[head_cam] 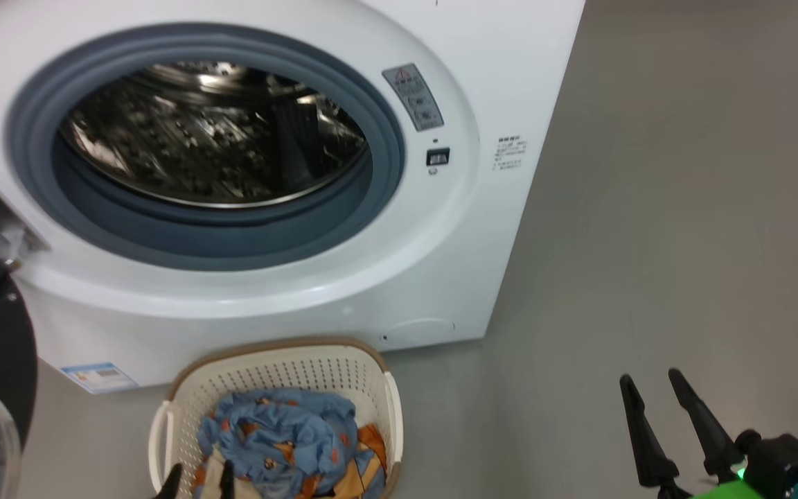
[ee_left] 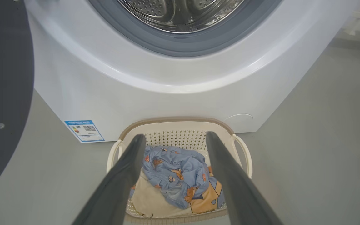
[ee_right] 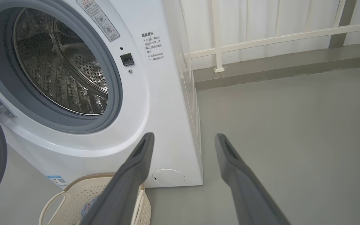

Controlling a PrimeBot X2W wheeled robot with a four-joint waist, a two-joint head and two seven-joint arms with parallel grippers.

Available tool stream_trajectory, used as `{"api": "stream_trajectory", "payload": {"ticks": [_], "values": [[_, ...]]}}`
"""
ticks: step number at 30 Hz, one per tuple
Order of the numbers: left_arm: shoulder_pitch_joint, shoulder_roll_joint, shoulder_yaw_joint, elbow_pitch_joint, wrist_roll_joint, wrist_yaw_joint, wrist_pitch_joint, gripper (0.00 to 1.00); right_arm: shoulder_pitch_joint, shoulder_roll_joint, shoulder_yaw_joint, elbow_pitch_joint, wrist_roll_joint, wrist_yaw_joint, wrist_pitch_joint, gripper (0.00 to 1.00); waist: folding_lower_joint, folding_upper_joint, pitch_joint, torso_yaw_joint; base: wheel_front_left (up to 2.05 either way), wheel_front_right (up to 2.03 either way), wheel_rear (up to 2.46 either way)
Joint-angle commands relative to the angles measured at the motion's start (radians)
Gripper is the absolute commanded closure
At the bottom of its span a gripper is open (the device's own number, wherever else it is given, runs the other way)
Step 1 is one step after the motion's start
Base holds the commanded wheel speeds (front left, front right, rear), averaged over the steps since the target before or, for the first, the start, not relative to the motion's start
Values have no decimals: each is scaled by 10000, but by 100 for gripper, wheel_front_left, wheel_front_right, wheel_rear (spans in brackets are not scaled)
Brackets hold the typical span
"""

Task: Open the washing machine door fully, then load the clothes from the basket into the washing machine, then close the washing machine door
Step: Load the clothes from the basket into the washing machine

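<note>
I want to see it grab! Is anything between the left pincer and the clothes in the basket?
Nothing visible. The open left pincer points straight at the clothes lying uncovered in the basket; the washing machine door is swung aside.

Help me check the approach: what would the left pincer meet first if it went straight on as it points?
Most likely the clothes piled in the basket: the open left pincer points straight into it, with nothing in between, though depth is hard to judge.

A laundry corner: washing machine [head_cam: 510,69], basket [head_cam: 267,378] of clothes [head_cam: 281,423], bare grey floor [head_cam: 683,208].
</note>
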Motion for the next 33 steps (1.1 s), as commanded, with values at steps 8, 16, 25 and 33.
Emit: {"api": "stream_trajectory", "payload": {"ticks": [8, 16, 25, 33], "values": [[-2449, 142, -353, 2657, -393, -367, 546, 0, -1051, -210, 371, -278, 357, 16, -120, 0, 0, 0, 1655, -503, 0, 0, 0], [-4229, 297, -591, 4816, -703, -432, 749, 0, -1673, -381, 398, -295, 572, 16, -120, 0, 0, 0, 2694, -694, 0, 0, 0], [-5815, 252, -511, 6957, -919, -227, 745, 0, -2152, -644, 305, -402, 738, 16, -120, 0, 0, 0, 3591, -726, 0, 0, 0], [-6892, 183, -438, 8342, -1169, -8, 724, 0, -2469, -853, 268, -586, 878, 16, -120, 0, 0, 0, 4303, -759, 0, 0, 0]]}}
